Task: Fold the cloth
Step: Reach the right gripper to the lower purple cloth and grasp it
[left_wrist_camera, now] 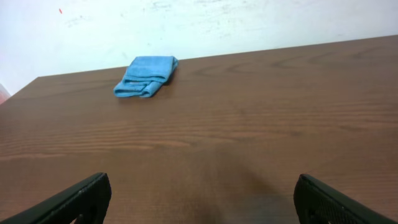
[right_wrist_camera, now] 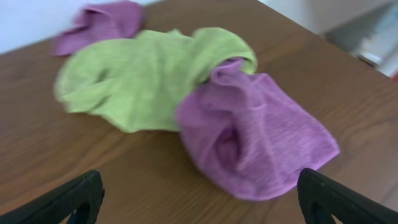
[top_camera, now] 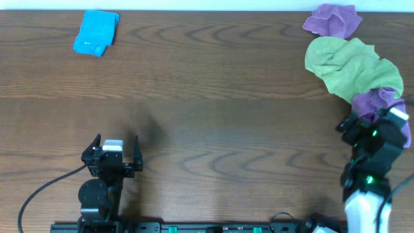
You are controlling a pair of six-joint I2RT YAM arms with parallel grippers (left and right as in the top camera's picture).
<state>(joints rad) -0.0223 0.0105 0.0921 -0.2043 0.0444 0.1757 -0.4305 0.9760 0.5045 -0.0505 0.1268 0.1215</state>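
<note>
The cloth (right_wrist_camera: 255,143) lies crumpled near the right side of the table (top_camera: 213,97), touching the lime-green towel (right_wrist_camera: 137,81). From overhead the right gripper (top_camera: 373,121) hides part of it, jaws spread wide and holding nothing. The cloth is purple-magenta, bunched, and blurred in the wrist view. The left gripper (top_camera: 117,139) is likewise spread and empty.

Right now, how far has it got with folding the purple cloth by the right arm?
Nothing looks done: the purple cloth lies crumpled against the green towel. In hand: the right gripper is open just before it, holding nothing; the left gripper is open and empty, far off. Left: grasp the cloth, pull it clear, spread it flat, fold it.
</note>
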